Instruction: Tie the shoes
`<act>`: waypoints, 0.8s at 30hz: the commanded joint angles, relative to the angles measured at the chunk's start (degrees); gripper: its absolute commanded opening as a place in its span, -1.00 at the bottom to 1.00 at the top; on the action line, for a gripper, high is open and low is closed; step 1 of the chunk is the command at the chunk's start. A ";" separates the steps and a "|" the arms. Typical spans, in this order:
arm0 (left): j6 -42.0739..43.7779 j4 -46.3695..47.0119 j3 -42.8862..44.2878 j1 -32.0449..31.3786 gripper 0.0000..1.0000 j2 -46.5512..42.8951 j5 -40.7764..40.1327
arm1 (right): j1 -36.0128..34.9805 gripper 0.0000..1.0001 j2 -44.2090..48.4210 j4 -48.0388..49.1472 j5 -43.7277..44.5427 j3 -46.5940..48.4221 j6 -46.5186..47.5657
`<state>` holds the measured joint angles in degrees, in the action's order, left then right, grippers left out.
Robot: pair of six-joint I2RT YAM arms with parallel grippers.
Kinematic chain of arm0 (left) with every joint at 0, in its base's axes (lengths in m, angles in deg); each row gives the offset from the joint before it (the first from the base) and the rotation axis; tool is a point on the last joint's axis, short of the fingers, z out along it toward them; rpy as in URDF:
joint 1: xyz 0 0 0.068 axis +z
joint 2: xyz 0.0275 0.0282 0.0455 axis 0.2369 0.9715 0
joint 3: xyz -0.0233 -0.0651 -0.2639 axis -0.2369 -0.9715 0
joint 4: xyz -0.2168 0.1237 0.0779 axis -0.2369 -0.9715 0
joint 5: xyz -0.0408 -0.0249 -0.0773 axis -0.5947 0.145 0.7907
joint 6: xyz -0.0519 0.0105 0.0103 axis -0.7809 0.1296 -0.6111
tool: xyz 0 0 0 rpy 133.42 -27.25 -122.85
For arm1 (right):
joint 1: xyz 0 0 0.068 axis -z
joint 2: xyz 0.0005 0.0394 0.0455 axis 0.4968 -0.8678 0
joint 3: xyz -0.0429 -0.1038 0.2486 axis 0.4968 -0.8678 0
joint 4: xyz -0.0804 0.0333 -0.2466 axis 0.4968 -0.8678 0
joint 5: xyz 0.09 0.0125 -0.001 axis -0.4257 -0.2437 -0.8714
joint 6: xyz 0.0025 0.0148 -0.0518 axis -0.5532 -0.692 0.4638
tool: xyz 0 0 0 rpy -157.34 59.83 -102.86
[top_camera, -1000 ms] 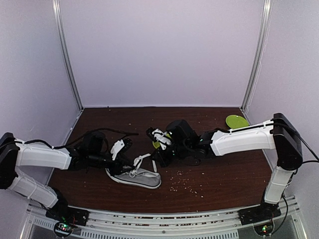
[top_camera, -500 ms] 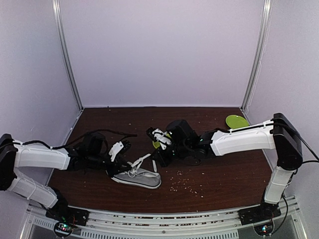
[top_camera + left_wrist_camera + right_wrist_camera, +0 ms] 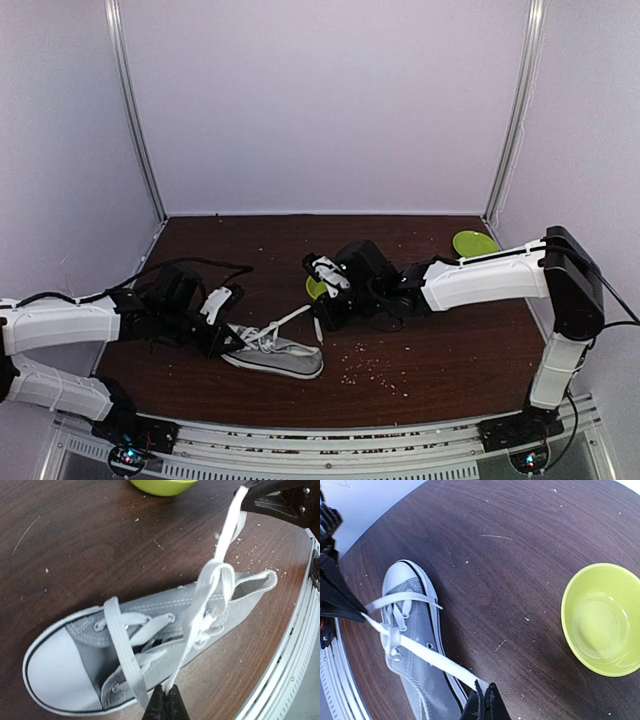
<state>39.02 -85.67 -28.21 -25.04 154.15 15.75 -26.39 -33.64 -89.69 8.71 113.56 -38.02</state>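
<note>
**Item 1. Grey canvas sneaker (image 3: 285, 357).** A single low-top standing on its sole, lower centre-left in the overhead view, between the two arms. The toe points to the left of the frame. It has a woven grey upper, a smooth white rubber toe cap and rim, and metal-ringed eyelets. It is soft-sided, and nothing pins it down.

**Item 2. White lace (image 3: 216, 575).** Flat woven tape, threaded through the eyelets. One run is drawn taut above the tongue and carries a single wrap at mid-length. No bow is formed.

**Item 3. Left gripper (image 3: 165, 702).** Clenched on the white lace at the near flank of the shoe. Two strands converge into the narrow black fingertips.

**Item 4. Right gripper (image 3: 484, 700).** Clamped shut on the far end of the same taut run, just beside the heel.

**Item 5. Lime-green bowl (image 3: 602, 622).** Glossy, round and shallow. It sits near the right gripper, apart from the shoe.

**Item 6. Green plate (image 3: 475, 243).** It lies at the upper right of the worktop (image 3: 450, 340), well apart from everything else.

**Item 7. Pale crumbs (image 3: 375, 372).** They are scattered over dark, wood-grained laminate.

**Hazards, as I judge them.**
- The shoe is light and unanchored, so a harder or uneven pull would likely drag it or tip it onto its side.
- The tape is slick and the fingertips are thin, so a strand could slip free, and the wrap would then go slack.
- A wide swing of the right arm could knock the bowl.
</note>
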 commanded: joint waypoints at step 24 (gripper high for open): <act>-38.81 -18.90 -11.36 1.29 -1.00 -27.79 1.87 | 1.55 -1.00 -0.33 -4.88 0.90 -4.95 -2.79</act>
<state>6.71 -115.72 -33.89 -24.20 124.88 16.38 -25.17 -34.49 -93.80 10.04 110.11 -40.23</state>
